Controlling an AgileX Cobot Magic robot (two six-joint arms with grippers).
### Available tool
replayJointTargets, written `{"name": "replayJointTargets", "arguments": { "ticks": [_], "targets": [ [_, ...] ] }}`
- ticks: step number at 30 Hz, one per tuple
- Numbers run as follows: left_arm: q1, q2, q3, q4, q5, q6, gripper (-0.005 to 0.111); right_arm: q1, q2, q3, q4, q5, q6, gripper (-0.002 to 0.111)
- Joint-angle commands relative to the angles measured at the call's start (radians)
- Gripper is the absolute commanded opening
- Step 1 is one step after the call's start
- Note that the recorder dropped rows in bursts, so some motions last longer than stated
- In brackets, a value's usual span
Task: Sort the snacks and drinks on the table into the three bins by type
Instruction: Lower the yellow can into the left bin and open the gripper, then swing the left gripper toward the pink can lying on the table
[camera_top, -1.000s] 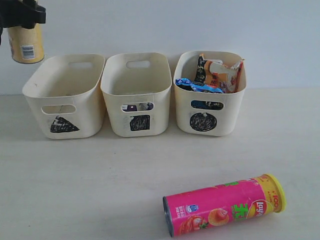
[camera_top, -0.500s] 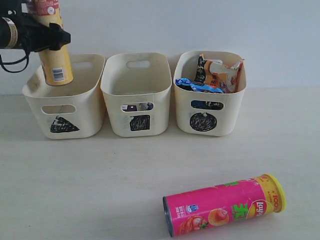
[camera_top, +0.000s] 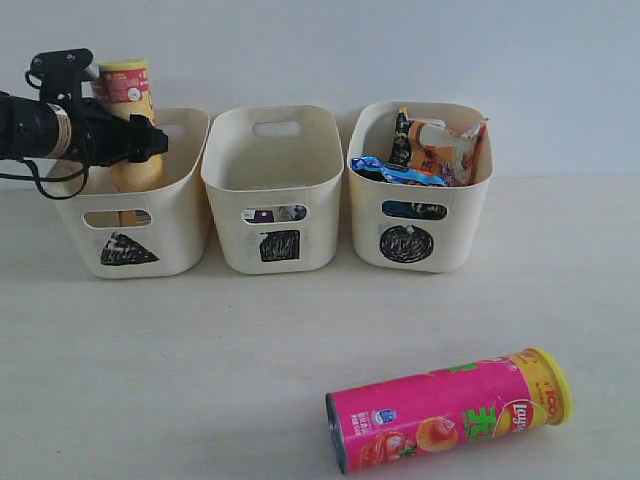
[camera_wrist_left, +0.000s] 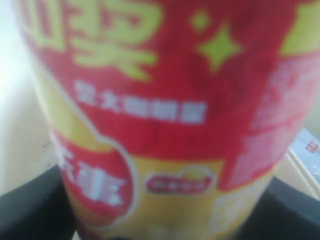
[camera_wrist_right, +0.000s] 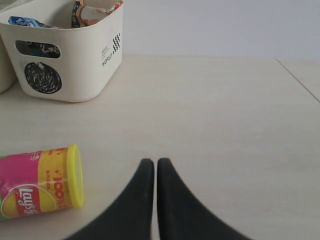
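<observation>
Left gripper (camera_top: 140, 141) is pinching the yellow tube (camera_top: 126, 92) at mid-height, its black fingers (camera_wrist_left: 30, 210) pressing on both sides of it. The tube is standing upright, long axis vertical, lime-green lid (camera_top: 123, 66) pointing up, lower end sitting down inside the triangle bin (camera_top: 180, 205) and showing through its handle slot. Up close the tube's label is showing a red field with yellow-green and white Chinese characters, too blurred to read. Right gripper (camera_wrist_right: 156, 172) is hanging over the table (camera_wrist_right: 225, 125) with its fingers pressed together, nothing between them. Just beside it the pink tube (camera_top: 440, 420) is lying on its side on the table's near part, well apart from the bins, long axis running left to right and rising slightly rightward in the exterior view, yellow lid (camera_top: 552, 386) pointing right, dark base pointing left. A "Lay's" logo and "100%" are reading on its yellow band. The square bin (camera_top: 230, 215) is sitting in the middle of the row, a bit of packaging showing through its slot. The circle bin (camera_top: 455, 220) on the right is holding the blue-white noodle packet (camera_top: 395, 172) and the orange-black noodle packet (camera_top: 440, 148), both sticking above the rim.
</observation>
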Motion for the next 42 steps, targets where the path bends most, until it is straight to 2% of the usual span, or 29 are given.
{"name": "replayJointTargets", "arguments": {
  "ticks": [1, 6, 7, 8, 20, 29, 31, 33, 35, 38, 39, 42],
  "targets": [
    [-0.009, 0.002, -0.006, -0.006, -0.003, -0.014, 0.031, -0.002, -0.006, 0.005, 0.001, -0.006, -0.007, 0.0],
    [-0.009, 0.002, -0.015, -0.006, 0.008, 0.007, 0.095, -0.002, -0.006, 0.005, 0.001, -0.006, -0.007, 0.0],
    [-0.009, 0.002, -0.016, -0.006, 0.008, 0.02, 0.105, -0.002, -0.006, 0.005, 0.001, -0.006, -0.007, 0.0],
    [-0.009, -0.003, -0.017, -0.006, 0.008, 0.022, 0.11, -0.002, -0.006, 0.005, 0.001, -0.006, -0.007, 0.0],
    [-0.009, -0.117, -0.04, -0.006, 0.021, 0.07, 0.11, -0.002, -0.006, 0.005, 0.001, -0.006, -0.007, 0.0],
    [-0.009, -0.236, -0.04, -0.006, -0.117, 0.07, 0.109, -0.002, -0.006, 0.005, 0.001, -0.006, -0.007, 0.0],
    [-0.007, -0.247, -0.04, -0.006, -0.157, 0.07, 0.104, -0.002, -0.006, 0.005, 0.001, -0.006, -0.007, 0.0],
    [-0.007, -0.253, -0.04, -0.006, -0.18, 0.07, 0.089, -0.002, -0.006, 0.005, 0.001, -0.006, -0.007, 0.0],
    [-0.007, -0.256, -0.04, -0.006, -0.177, 0.074, 0.067, -0.002, -0.006, 0.005, 0.001, -0.006, -0.007, 0.0],
    [-0.007, -0.269, -0.04, -0.006, -0.165, 0.222, 0.012, -0.002, -0.006, 0.005, 0.001, -0.006, -0.007, 0.0],
    [-0.007, -0.275, -0.04, -0.006, -0.146, 0.301, 0.006, -0.002, -0.006, 0.005, 0.001, -0.006, -0.007, 0.0],
    [-0.011, -0.299, -0.04, -0.006, -0.026, 0.436, 0.005, -0.002, -0.006, 0.005, 0.001, -0.006, -0.007, 0.0]
  ]
}}
